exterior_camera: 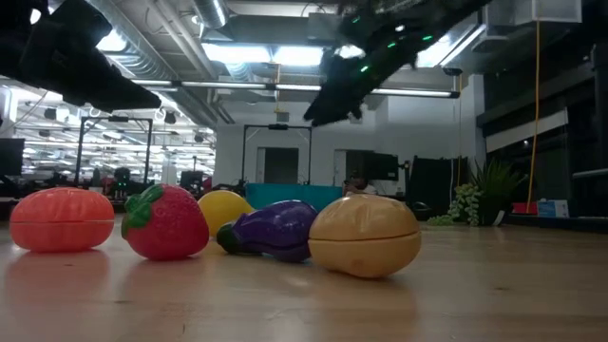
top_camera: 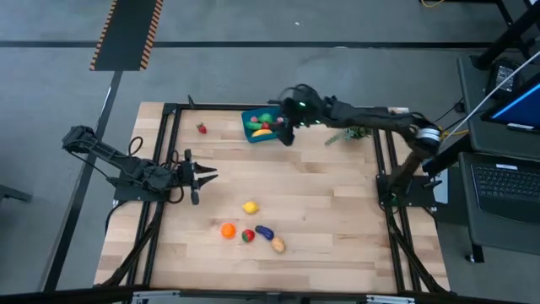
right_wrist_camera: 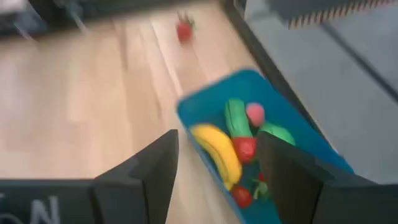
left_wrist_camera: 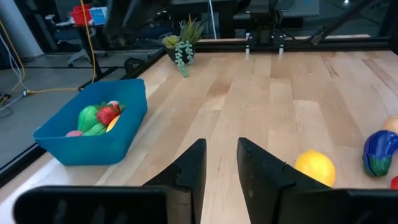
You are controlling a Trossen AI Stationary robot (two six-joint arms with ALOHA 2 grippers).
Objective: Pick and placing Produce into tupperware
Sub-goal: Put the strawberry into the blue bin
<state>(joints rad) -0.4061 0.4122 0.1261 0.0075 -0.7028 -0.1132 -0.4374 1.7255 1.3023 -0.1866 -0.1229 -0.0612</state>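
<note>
Potato (exterior_camera: 365, 234) lay nearest on desk (top_camera: 337, 219) with other loose produce. Left pincer (left_wrist_camera: 221, 163) released, empty, nearer lemon (left_wrist_camera: 314, 168). Right pincer (right_wrist_camera: 217, 165) released above blue box (right_wrist_camera: 292, 134).

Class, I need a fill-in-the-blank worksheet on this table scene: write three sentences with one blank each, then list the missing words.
1. The banana lies inside the ____ box.
2. The right tool hovers over the ____.
3. Beside the eggplant, nearest the low camera, sits the tan ____.

Missing words: blue; box; potato
</note>
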